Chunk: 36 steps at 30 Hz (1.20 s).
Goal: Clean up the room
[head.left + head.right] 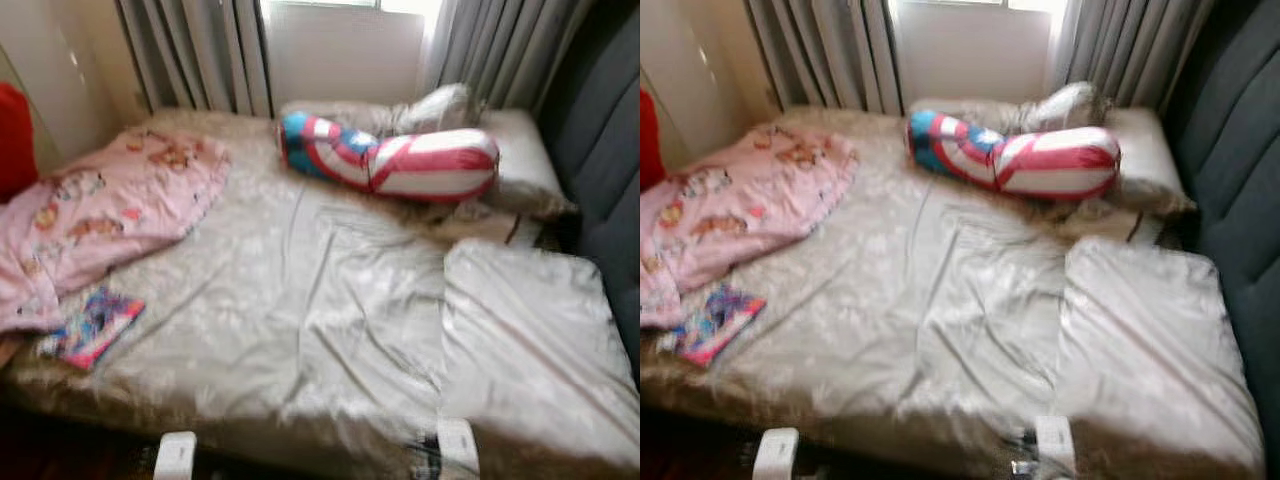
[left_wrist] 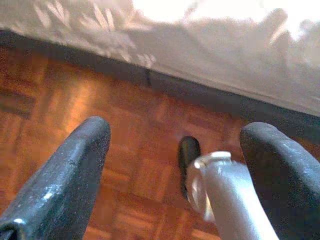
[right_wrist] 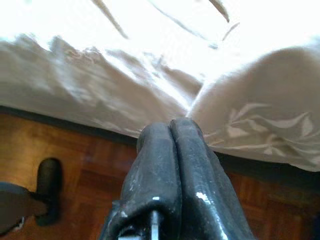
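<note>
- Robot stands at the side of the bed (image 1: 300, 330); head views are soft with blur, so fine detail is uncertain.
- Items to tidy, all on the bed: pink blanket (image 1: 110, 215) crumpled at the robot's left; a colourful book (image 1: 92, 328) just beside it near the bed's left front edge; a red, white and blue bolster (image 1: 400, 160) lying across the far side against the pillows (image 1: 520, 150); a grey cover (image 1: 530, 340) folded over the right front corner.
- Left pincer (image 2: 175, 150): released, fingers spread wide, low over the wooden floor (image 2: 60, 100) beside the bed edge. Nothing between them.
- Right pincer (image 3: 172, 150): clenched, fingers pressed together with nothing held, pointing at the bed's draped edge.
- Judged stage: nothing picked up yet; both arms hang low.
- Risk: the book is thin and flat on soft bedding; a pinch from above may push it into the mattress or catch sheet with it.
- Risk: blanket overlaps close to the book; grabbing either could drag the other off the edge.
- Risk: the bolster lies well away at the far side; leaning for it could upset balance.
</note>
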{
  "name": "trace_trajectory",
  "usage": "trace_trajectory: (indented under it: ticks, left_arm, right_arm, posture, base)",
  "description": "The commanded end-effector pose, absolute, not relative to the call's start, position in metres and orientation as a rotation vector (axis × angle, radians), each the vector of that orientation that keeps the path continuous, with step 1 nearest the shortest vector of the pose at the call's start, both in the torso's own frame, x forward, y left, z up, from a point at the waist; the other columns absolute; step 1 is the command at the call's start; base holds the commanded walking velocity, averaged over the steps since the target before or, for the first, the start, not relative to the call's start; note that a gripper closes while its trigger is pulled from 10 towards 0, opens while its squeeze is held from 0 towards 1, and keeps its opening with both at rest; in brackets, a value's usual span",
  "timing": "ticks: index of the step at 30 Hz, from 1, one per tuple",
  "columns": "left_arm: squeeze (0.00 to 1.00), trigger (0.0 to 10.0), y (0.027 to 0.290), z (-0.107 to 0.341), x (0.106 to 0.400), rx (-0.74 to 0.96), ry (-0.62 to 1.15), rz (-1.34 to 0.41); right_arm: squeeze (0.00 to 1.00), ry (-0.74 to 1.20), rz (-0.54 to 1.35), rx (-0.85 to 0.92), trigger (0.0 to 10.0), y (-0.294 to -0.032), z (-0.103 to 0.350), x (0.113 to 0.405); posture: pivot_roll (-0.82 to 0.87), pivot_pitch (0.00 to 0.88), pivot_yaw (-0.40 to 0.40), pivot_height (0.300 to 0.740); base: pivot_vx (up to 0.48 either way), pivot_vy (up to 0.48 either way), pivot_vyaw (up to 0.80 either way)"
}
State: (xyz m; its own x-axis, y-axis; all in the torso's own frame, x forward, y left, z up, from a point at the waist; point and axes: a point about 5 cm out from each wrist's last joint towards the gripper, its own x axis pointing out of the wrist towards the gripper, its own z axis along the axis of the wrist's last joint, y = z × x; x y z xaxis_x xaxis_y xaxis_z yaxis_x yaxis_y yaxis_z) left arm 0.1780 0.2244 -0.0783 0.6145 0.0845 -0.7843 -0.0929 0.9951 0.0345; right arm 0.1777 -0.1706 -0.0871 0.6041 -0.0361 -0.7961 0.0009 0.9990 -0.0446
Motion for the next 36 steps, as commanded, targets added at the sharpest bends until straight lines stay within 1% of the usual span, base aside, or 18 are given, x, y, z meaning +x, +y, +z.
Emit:
trace_trajectory:
  ticks: [1,36]
  left_arm:
    - [0.0,10.0,0.2177,-0.081,0.1758,-0.018,0.917,0.087]
    - [0.0,10.0,0.2149,-0.0806,0.178,-0.016,0.915,0.082]
  right_arm:
    - [0.0,0.944,-0.049,-0.05,10.0,-0.1798,-0.0892,0.1717]
    - [0.0,0.936,-0.042,-0.056,10.0,-0.1747,-0.0881,0.1753]
  posture:
    - [-0.02,0.012,-0.018,0.74]
    - [-0.01,0.022,-0.013,0.74]
  base:
    - [0.0,0.371,0.0]
    - [0.0,0.371,0.0]
